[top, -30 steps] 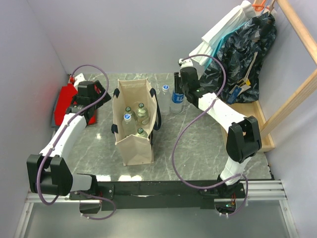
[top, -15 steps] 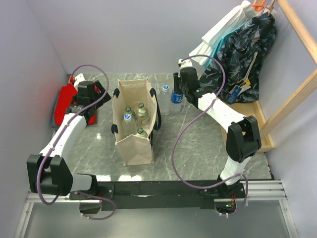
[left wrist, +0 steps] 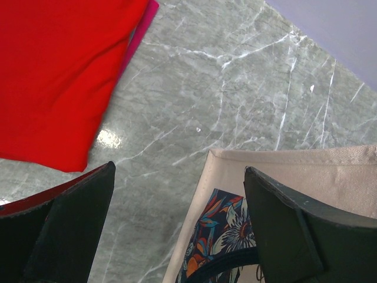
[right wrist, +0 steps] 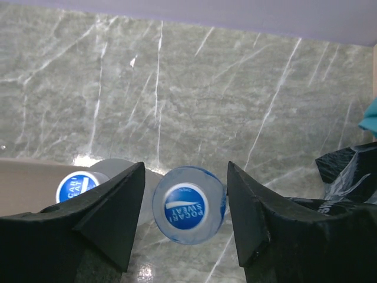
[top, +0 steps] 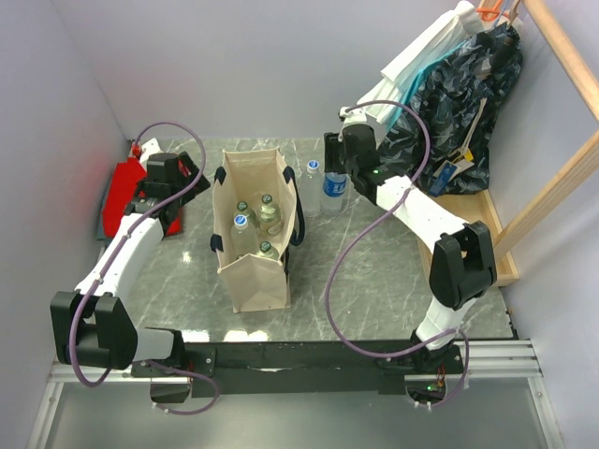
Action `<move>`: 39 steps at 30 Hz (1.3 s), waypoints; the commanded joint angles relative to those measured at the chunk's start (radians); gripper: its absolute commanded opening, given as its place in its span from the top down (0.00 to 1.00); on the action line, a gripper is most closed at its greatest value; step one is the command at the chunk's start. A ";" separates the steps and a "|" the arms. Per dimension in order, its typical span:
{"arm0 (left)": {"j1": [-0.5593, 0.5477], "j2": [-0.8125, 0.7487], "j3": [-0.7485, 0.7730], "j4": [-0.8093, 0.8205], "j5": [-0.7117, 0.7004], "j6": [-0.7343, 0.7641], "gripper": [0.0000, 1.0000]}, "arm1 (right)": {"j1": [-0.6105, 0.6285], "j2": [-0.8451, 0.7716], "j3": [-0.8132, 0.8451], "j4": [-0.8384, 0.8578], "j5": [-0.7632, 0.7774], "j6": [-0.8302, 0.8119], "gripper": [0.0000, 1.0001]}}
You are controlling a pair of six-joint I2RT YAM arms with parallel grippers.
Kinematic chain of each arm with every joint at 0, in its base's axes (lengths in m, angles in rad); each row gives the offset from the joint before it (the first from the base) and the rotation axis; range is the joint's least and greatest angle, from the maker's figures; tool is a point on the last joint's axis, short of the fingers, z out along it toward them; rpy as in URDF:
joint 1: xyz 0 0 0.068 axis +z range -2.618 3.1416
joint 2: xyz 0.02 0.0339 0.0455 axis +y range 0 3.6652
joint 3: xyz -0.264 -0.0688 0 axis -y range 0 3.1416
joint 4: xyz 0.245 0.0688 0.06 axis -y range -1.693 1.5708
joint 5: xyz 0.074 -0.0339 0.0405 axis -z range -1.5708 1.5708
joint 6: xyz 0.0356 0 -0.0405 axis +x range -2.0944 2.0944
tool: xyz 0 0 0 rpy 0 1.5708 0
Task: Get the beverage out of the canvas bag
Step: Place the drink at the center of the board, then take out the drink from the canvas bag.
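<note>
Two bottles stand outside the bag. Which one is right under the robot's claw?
The Pocari Sweat bottle, with the blue cap: it sits between the right gripper's fingers. The other bottle, with a blue-and-white cap, stands outside them, to one side.

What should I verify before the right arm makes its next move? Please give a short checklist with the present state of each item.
1. Right pincer free of the blue-capped bottle: ok, the jaws stand apart, with a gap on each side of the cap.
2. That bottle upright on the table, outside the canvas bag: ok.
3. Neighbouring bottle clear of the pincer's finger: cannot tell, the finger overlaps it in the wrist view.
4. Canvas bag emptied: not ok, several bottles stand inside.
5. Left pincer open and holding nothing: ok, it is at the bag's left side.
</note>
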 commanded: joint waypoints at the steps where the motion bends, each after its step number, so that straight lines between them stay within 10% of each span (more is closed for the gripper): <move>1: -0.004 -0.006 0.045 0.017 0.005 0.003 0.04 | 0.005 -0.076 0.009 0.045 0.024 0.002 0.34; 22: -0.002 -0.004 0.095 -0.035 -0.052 0.017 0.04 | 0.071 -0.251 0.127 -0.125 -0.006 -0.072 0.32; 39: -0.002 0.048 0.166 -0.067 -0.077 0.017 0.04 | 0.229 -0.060 0.500 -0.446 -0.190 -0.128 0.34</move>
